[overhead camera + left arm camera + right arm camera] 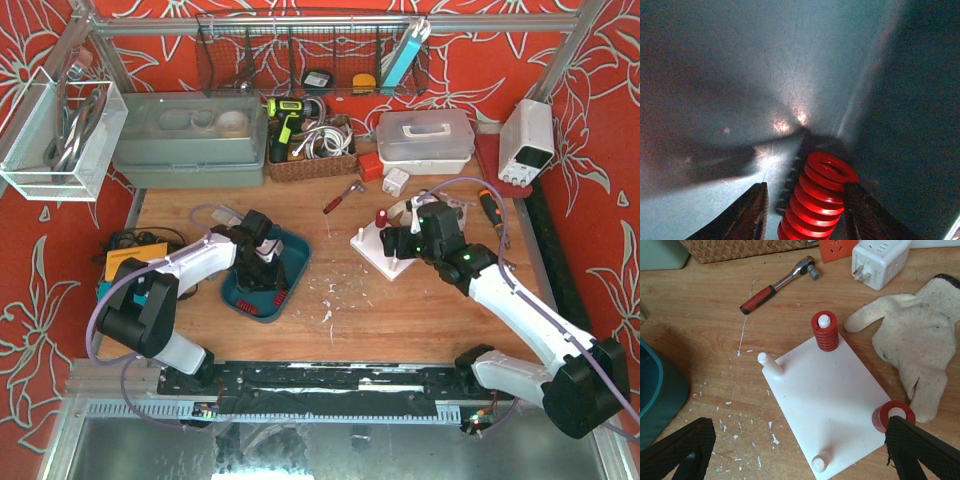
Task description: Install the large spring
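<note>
The large spring (817, 200), a red coil of thick, closely wound wire, lay tilted in a corner of the teal tray (765, 75) at the left of the surface (715, 340), its open bore facing up toward the wrist camera. The left pincer (805, 202) straddled it with jaws partly apart: one finger looked to be against the coils, and a gap showed on the other side, so it was not clamped. The spring would likely feel stiff and fairly light, hardly yielding under a squeeze. Its round, painted coils could roll or twist between flat pads. The best hold seemed to be across the mid-length of the coil, squarely on its widest line, leaving one end and the bore free to slip over a peg. The right pincer (797, 427) hung wide apart and empty over the white board (825, 395), where two pegs already carried red springs and two bare pegs (771, 364) stood open.
</note>
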